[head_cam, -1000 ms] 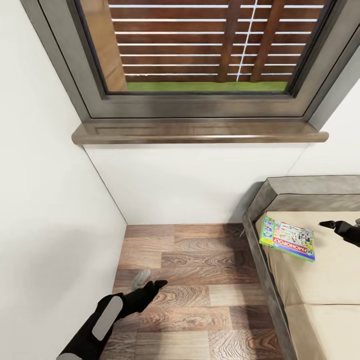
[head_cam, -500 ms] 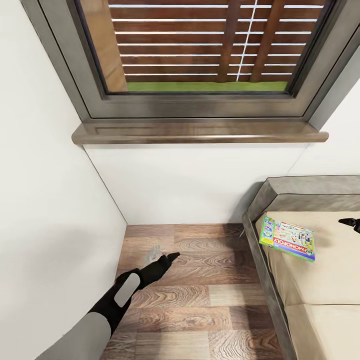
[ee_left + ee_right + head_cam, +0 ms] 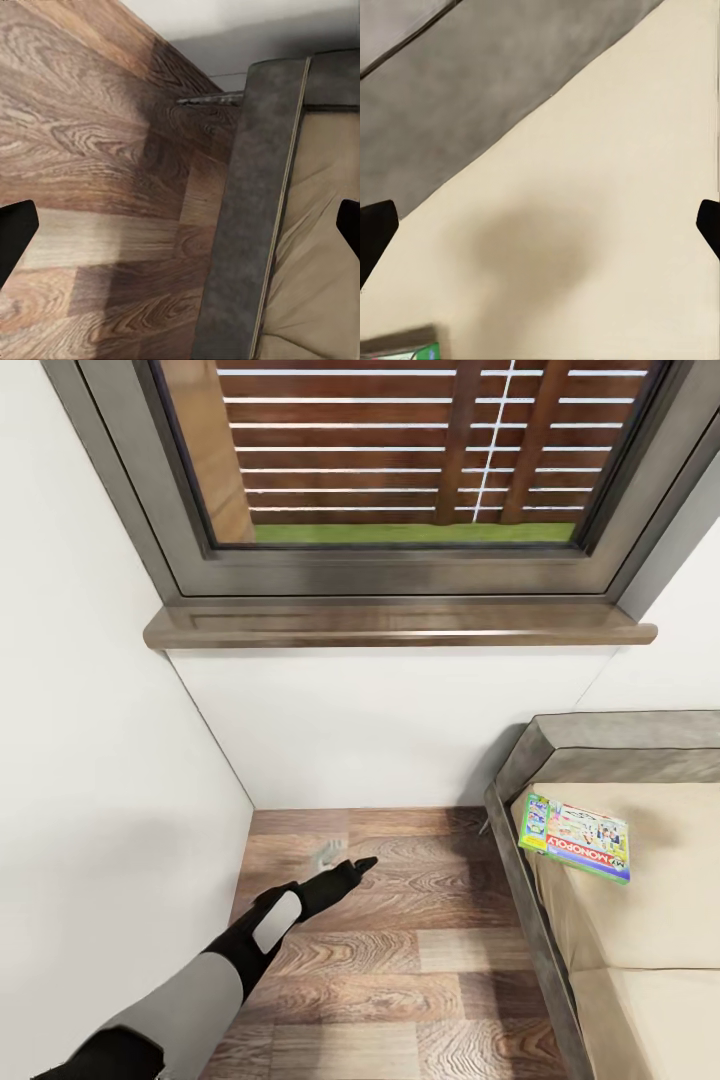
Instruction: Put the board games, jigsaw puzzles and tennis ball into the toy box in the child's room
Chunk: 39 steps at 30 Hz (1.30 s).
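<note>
- The green-edged white Monopoly board game box (image 3: 575, 838) lies flat on the beige-sheeted bed (image 3: 650, 920), near its dark grey frame.
- Left end effector (image 3: 345, 870), released and empty, hovers over the wood-plank floor (image 3: 400, 960); swinging across could strike the frame.
- Right end effector (image 3: 540, 225), spread wide above the sheet, could nudge the thin box away.

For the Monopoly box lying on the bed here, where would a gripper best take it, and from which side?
Probably across a thin long edge. The Monopoly box lies flat on the bed's beige sheet near the headboard end, slightly skewed. Coming from above at the bed-frame side, one finger would likely need to slip under the edge.
</note>
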### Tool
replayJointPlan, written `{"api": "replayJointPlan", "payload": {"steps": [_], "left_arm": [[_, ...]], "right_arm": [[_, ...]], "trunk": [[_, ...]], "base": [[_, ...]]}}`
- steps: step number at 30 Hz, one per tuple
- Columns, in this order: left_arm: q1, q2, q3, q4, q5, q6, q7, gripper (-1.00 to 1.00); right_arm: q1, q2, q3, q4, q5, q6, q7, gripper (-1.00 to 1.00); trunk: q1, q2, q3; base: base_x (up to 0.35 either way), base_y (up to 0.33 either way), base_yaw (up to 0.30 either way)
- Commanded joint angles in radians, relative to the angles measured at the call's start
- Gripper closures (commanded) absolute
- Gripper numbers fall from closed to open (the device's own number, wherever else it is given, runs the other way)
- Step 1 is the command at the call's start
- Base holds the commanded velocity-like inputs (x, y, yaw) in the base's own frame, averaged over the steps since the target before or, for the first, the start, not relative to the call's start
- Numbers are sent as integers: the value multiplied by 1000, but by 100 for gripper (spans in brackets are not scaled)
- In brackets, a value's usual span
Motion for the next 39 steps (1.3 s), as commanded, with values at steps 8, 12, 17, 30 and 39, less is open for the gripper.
{"api": "replayJointPlan", "payload": {"steps": [8, 12, 17, 30, 39], "left_arm": [[-14, -5, -17, 16, 14, -7, -4, -100], [-16, -5, -20, 18, 25, -8, -6, -100], [-19, -3, -23, 20, 48, -6, -16, -100], [-49, 3, -29, 23, 59, -1, -160, -100], [-56, 7, -31, 30, 59, -1, -214, -100]], "right_arm": [[9, 2, -14, -65, 8, -9, 2, -100], [22, 2, -16, -85, 9, -11, 2, -100], [41, 3, -19, -121, 10, -12, 0, -100], [52, -3, -25, -183, 10, -4, -31, -100], [53, 0, -25, -213, 9, 1, -55, -100]], "trunk": [[0, 0, -1], [0, 0, -1], [0, 0, -1], [0, 0, 0], [0, 0, 3]], "base": [[0, 0, 0], [0, 0, 0], [0, 0, 0], [0, 0, -7], [0, 0, -129]]}}
